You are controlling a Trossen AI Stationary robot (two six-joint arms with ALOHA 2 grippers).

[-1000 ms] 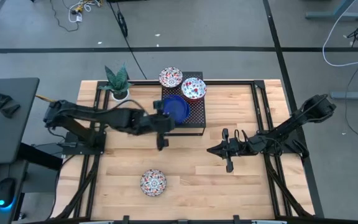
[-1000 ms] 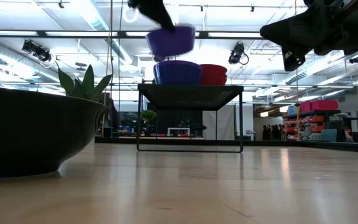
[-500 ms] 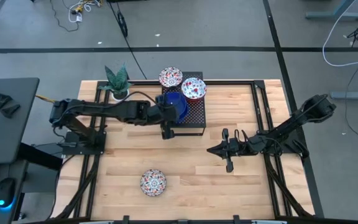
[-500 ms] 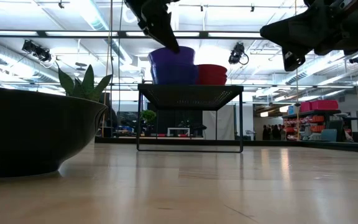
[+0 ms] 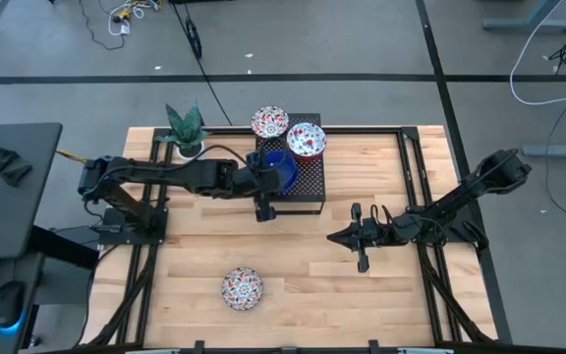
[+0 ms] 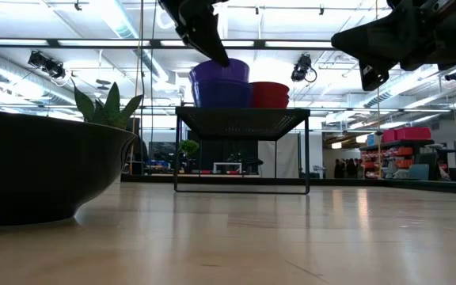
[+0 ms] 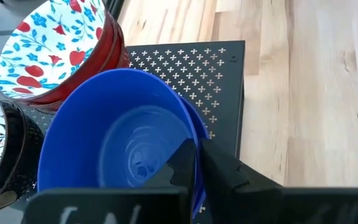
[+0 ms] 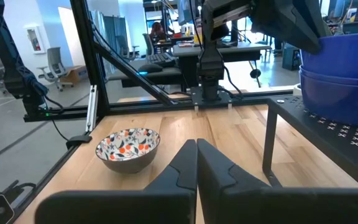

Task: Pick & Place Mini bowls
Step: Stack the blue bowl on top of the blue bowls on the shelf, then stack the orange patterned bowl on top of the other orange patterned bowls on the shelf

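Note:
A cobalt blue mini bowl (image 7: 126, 134) sits nested in a second blue bowl (image 6: 222, 95) on the black perforated box (image 5: 309, 183). My left gripper (image 7: 197, 167) is starting to open at the upper bowl's rim and shows in the low view as my left gripper (image 6: 204, 32) above the stack. Two floral bowls (image 5: 269, 122) (image 5: 306, 139) stand at the box's far side. Another floral bowl (image 5: 242, 288) rests on its base near the table's near edge. My right gripper (image 5: 357, 236) hovers shut to the right of the box, touching nothing. My left gripper straddles the upper blue bowl's rim (image 7: 196, 146) on its near side, one finger (image 7: 178, 169) inside the bowl and the other finger (image 7: 224, 174) outside. The fingers come slanting down from the table's near-left. The bowl sits upright, nested in the blue bowl under it.
A potted plant (image 5: 186, 131) stands at the far left of the table, beside the box. Bare wood lies between the box and the near floral bowl (image 8: 128, 147). Metal frame rails (image 5: 416, 187) run along the table's left and right sides.
My left gripper carried the blue bowl from above the box's near edge toward the far edge and down. The bowl, which hung clear above the stack, now sits nested in the other blue bowl. For the last half second my left gripper has barely moved and has begun to open.

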